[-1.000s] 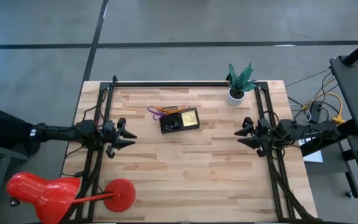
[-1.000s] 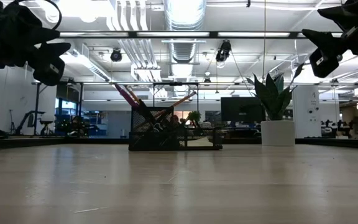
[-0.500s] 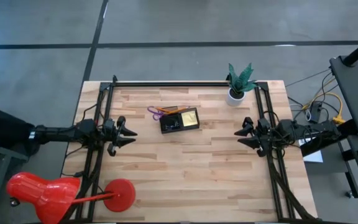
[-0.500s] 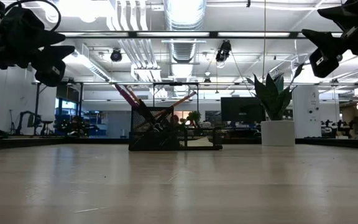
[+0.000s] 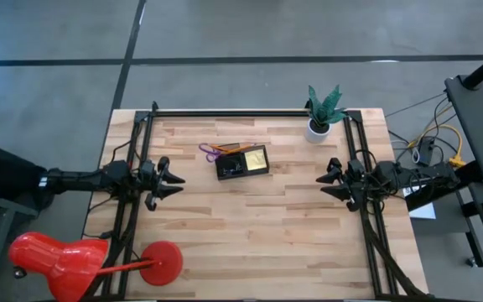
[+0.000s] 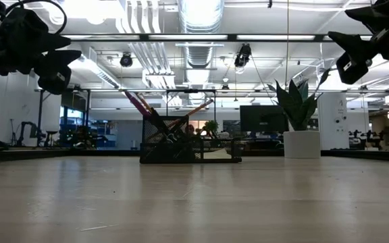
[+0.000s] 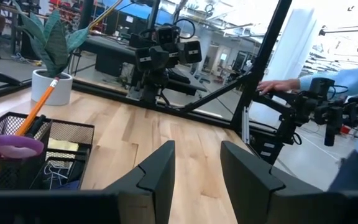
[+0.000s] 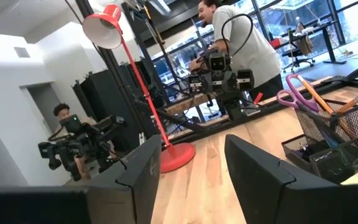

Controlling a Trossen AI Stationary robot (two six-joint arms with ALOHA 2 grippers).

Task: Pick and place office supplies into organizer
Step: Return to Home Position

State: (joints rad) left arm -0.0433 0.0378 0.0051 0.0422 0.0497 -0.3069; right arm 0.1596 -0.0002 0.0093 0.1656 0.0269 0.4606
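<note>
The black mesh organizer (image 5: 241, 162) stands on the table toward its far side, between the arms. Purple-handled scissors (image 5: 210, 151) and an orange pencil (image 5: 233, 147) stick into its tall compartment and lean out over its rim; a yellow sticky-note pad (image 5: 256, 157) lies in its low part. In the left wrist view the organizer (image 7: 39, 158), scissors (image 7: 11, 146) and pencil (image 7: 39, 106) show close by. My left gripper (image 5: 174, 180) (image 7: 197, 168) hangs open above the table's left side. My right gripper (image 5: 321, 183) (image 8: 194, 168) hangs open above the right side. Both hold nothing.
A white pot with a green plant (image 5: 321, 113) stands at the far right. A red desk lamp (image 5: 82, 260) stands at the near left corner. Black frame rails (image 5: 250, 111) run along the table's sides. People stand beyond the table, one with a hand (image 7: 278, 86) on a control arm.
</note>
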